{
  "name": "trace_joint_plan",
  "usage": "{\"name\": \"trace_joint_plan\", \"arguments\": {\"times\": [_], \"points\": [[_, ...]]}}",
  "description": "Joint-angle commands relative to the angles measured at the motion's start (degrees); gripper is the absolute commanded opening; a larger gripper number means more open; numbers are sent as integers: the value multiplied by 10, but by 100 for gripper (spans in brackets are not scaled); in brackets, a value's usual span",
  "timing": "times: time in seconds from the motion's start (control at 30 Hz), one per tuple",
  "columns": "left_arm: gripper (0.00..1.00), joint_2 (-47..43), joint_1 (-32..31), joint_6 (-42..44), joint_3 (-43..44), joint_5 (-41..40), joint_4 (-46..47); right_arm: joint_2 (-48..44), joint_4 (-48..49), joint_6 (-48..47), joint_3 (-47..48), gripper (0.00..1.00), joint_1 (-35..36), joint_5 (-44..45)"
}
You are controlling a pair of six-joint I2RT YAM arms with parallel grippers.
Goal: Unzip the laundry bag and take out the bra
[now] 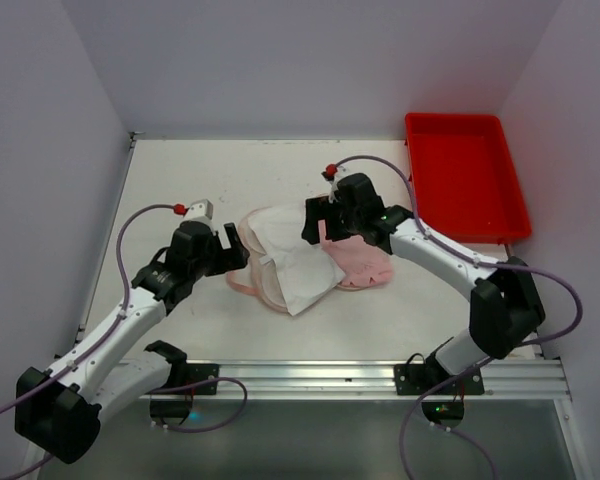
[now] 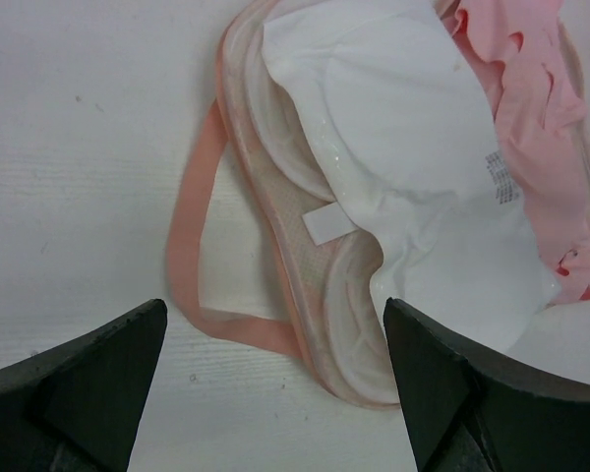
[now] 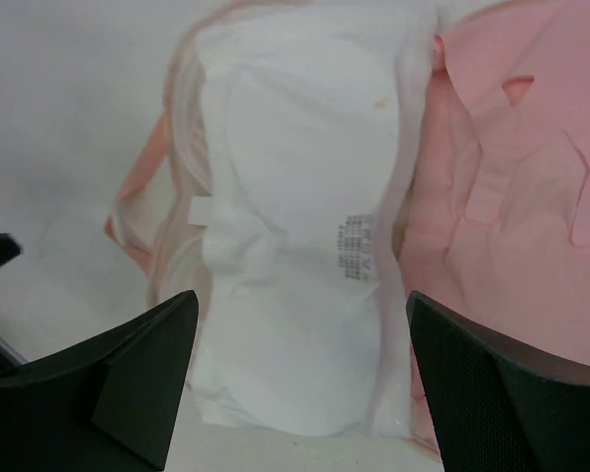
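My left gripper hung well above the table, just at the left end of the laundry bag. Its two fingers stood wide apart and held nothing. In my left wrist view the pink loop strap of the bag lay flat on the table in front of them, curving out to the left from the bag's edge.

The bag lay in the middle of the table, unzipped and spread open, so that its pale mesh lining faced up. A small white tab stuck out at the narrow waist of the lining, and a printed care label was near its right edge.

My right gripper was above the far right part of the bag, also with the fingers apart and empty. The pink bra lay on the right side of the bag, touching the white lining. I could not tell if some part of it was inside the bag.

A red tray stood at the far right corner of the table, well apart from the bag.
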Motion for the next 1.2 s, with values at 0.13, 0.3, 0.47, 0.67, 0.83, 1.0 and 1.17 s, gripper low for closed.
{"name": "trace_joint_plan", "arguments": {"times": [0.13,0.3,0.47,0.67,0.83,1.0,1.17], "points": [[93,36,3,-16,-42,36,56,109,64,-15,-6,83,-18,-72],[93,52,3,-18,-51,36,71,165,78,-12,12,67,-19,-72],[93,59,3,-13,-49,28,74,172,97,-18,6,27,-18,-87],[93,57,3,1,-30,25,62,133,55,-42,23,0,-18,-82],[94,59,3,36,22,-18,20,45,-20,-87,59,0,-18,-46],[94,58,7,64,75,-22,-18,-31,-81,-140,123,0,-48,6],[94,47,9,93,118,-39,-45,-74,-109,-214,179,0,-147,103]]}}
